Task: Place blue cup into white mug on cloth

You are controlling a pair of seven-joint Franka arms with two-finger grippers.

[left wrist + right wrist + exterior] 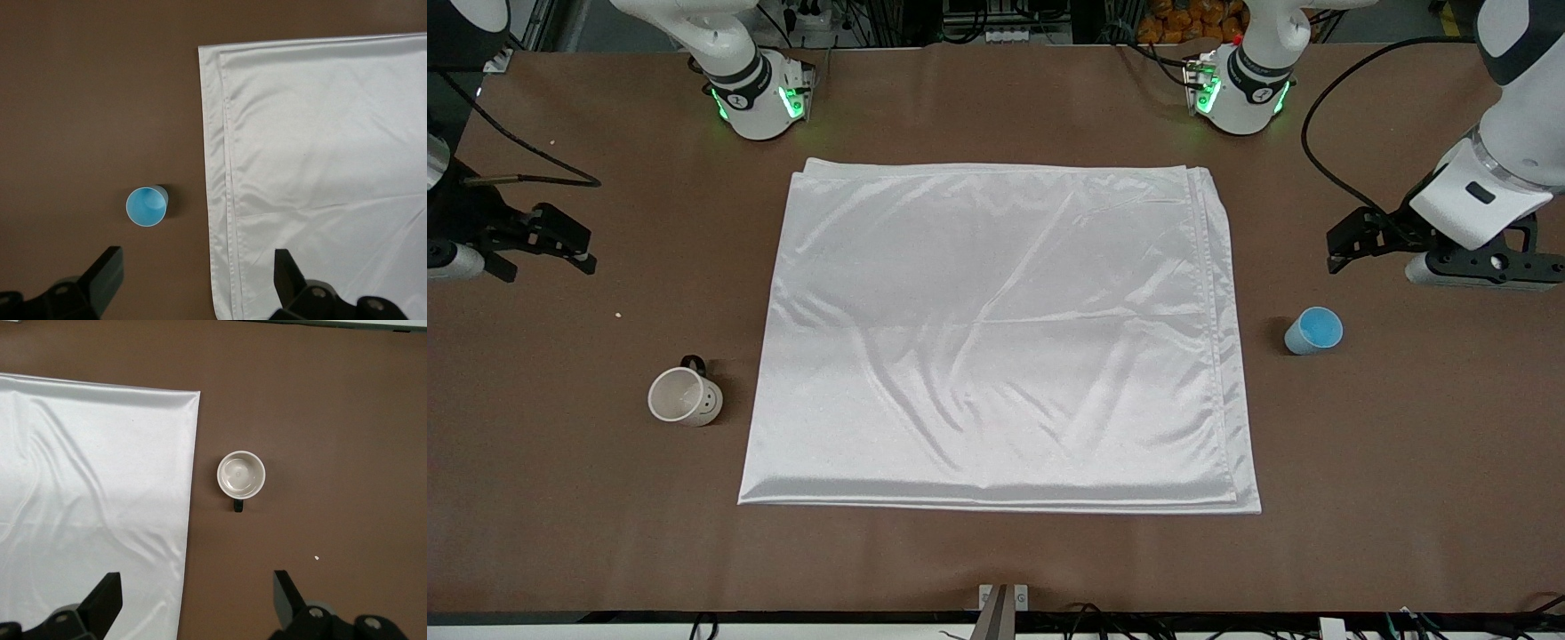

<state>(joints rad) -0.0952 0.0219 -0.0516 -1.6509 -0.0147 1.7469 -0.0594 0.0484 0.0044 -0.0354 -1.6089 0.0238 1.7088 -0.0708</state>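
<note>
Satin cloth (996, 338): white, folded in layers, spread flat in the middle of the brown table (996, 560); nothing stands on it.
White mug (685, 396): upright on the bare table just beside the cloth's edge toward the right arm's end, near the cloth's front-camera corner; empty inside as the right wrist view shows (241, 475), black handle pointing away from the cloth's front edge.
Blue cup (1313, 331): upright on the bare table just off the cloth's edge toward the left arm's end; empty, untouched (147, 207).
Left gripper (1352, 242): fingers spread wide with nothing between them, hanging over the table near the blue cup, not touching it.
Right gripper (560, 240): fingers likewise spread wide and empty, over the table at the right arm's end, well apart from the mug.
Done: nothing, judging from how things lie; both vessels sit off the cloth and apart from each other.
Left: mug onto the cloth, cup picked up, cup lowered into the mug.
</note>
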